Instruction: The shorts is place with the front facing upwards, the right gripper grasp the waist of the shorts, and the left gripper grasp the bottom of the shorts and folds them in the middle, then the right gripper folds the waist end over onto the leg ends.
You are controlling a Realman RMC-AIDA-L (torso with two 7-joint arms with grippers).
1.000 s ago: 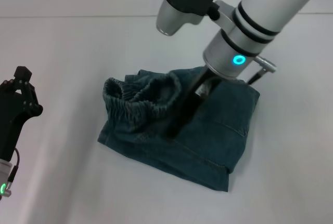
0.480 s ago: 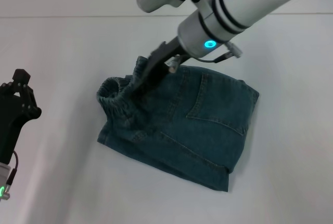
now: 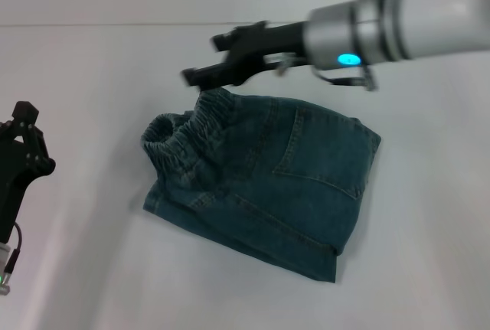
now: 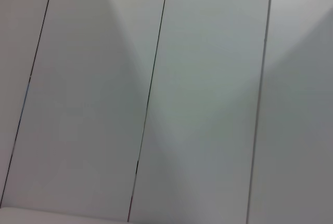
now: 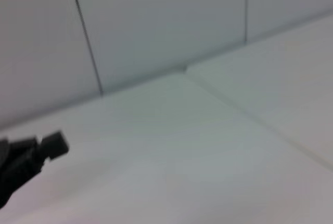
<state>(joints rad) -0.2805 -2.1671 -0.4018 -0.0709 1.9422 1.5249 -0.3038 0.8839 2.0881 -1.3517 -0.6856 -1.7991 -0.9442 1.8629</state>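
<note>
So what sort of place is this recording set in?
Probably a lab or test bench, not a home: a bare white tabletop, plain white panelled walls, and nothing laid out except the folded blue-green denim shorts between two robot arms.

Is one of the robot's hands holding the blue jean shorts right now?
No, nothing is held. The folded blue-green denim shorts lie alone on the white table; the right hand hovers above the ruffled waist, and the left hand waits aside.

Blue-green denim on white

The shorts (image 3: 276,184) are teal denim; beside them, the table (image 3: 92,70) is plain white, both grippers black.
</note>
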